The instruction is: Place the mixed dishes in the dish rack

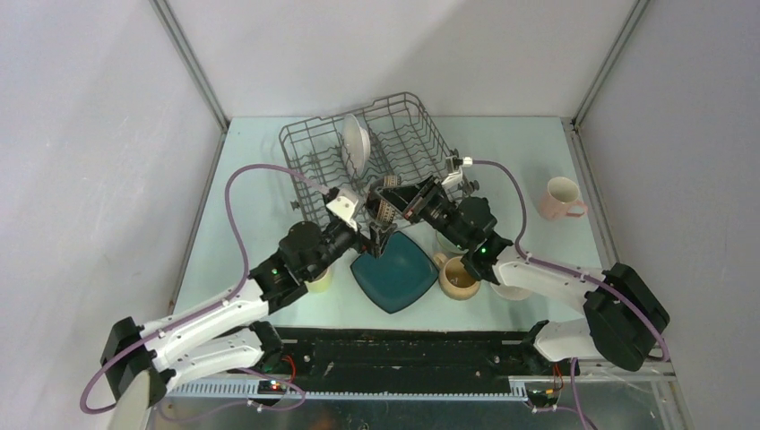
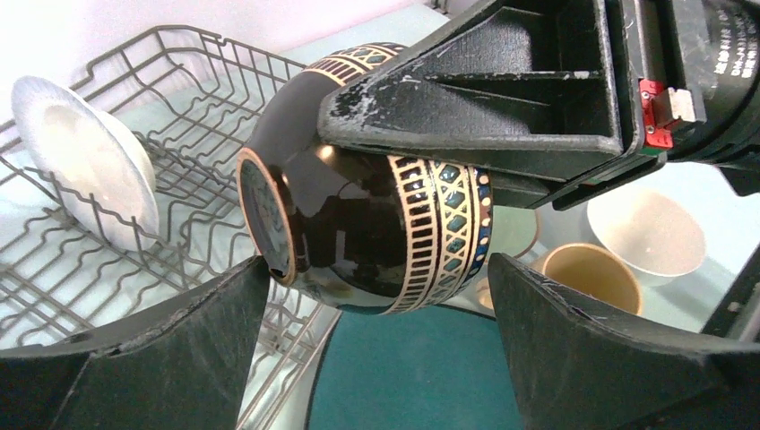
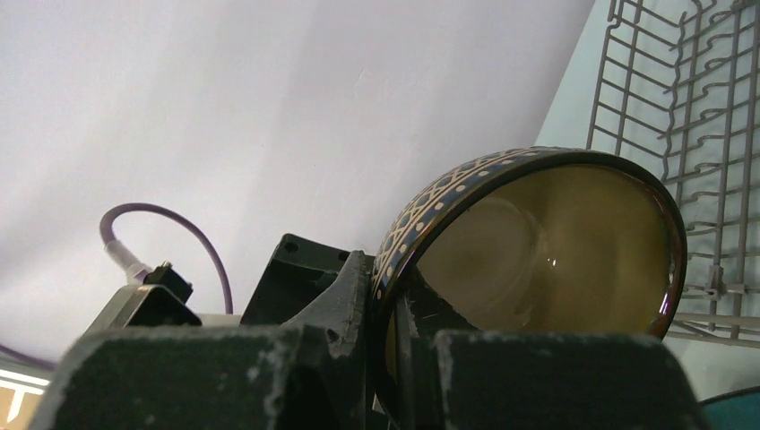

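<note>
My right gripper (image 1: pixel 405 202) is shut on the rim of a dark brown bowl (image 1: pixel 387 209) with a patterned band, holding it on its side in the air at the near edge of the dish rack (image 1: pixel 314 148). In the right wrist view one finger is inside the bowl (image 3: pixel 538 251) and one outside, at the gripper (image 3: pixel 394 313). My left gripper (image 2: pixel 381 331) stands open under the bowl (image 2: pixel 358 215), a finger on either side of it. A white round plate (image 1: pixel 356 143) stands upright in the rack. The dark teal square plate (image 1: pixel 399 273) lies on the table below the bowl.
A tan mug (image 1: pixel 459 278) sits right of the teal plate, with a white bowl (image 1: pixel 511 291) partly under my right arm. A pink mug (image 1: pixel 560 197) stands at the far right. A yellow mug (image 1: pixel 320 282) shows under my left arm. Walls close the table's sides.
</note>
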Motion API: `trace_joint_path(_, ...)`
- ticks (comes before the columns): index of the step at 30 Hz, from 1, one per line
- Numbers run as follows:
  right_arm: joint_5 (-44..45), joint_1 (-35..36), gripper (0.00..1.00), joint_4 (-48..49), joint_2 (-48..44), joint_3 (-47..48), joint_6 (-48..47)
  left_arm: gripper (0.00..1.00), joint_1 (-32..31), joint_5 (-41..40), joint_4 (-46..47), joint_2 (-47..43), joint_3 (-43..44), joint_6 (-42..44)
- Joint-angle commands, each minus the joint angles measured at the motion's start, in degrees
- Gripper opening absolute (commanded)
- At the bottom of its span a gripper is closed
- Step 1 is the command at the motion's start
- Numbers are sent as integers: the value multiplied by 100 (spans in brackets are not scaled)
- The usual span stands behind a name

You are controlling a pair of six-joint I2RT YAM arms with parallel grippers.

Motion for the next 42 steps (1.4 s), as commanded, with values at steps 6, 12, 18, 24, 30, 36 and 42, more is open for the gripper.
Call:
trace_joint_path(6, 465, 211, 0, 848, -125, 100, 272, 91, -194, -307, -94, 170, 354, 638)
trace_joint_path(12, 417, 215, 0, 819, -128, 99, 230, 58, -197, 50, -246, 209, 412, 1093)
trace_joint_path(18, 366, 193, 8, 702, -135, 92, 206, 23, -193, 528, 153, 129, 136, 1515)
trace_joint_path(24, 310, 133, 40, 466, -209, 98, 154, 2, -193, 331, 249, 239, 115, 1640)
trace_joint_path(30, 40, -142, 49, -16, -178, 97, 293, 0, -193, -102, 465, 458, 122, 1594)
trace_joint_path(36, -84, -342, 76, -594, -230, 96, 300, 0, -183, -744, 561, 726, 193, 1626)
trace_joint_path(42, -26, -523, 91, -1398, -395, 94, 322, 0, 97, -986, 458, 879, 332, 1577)
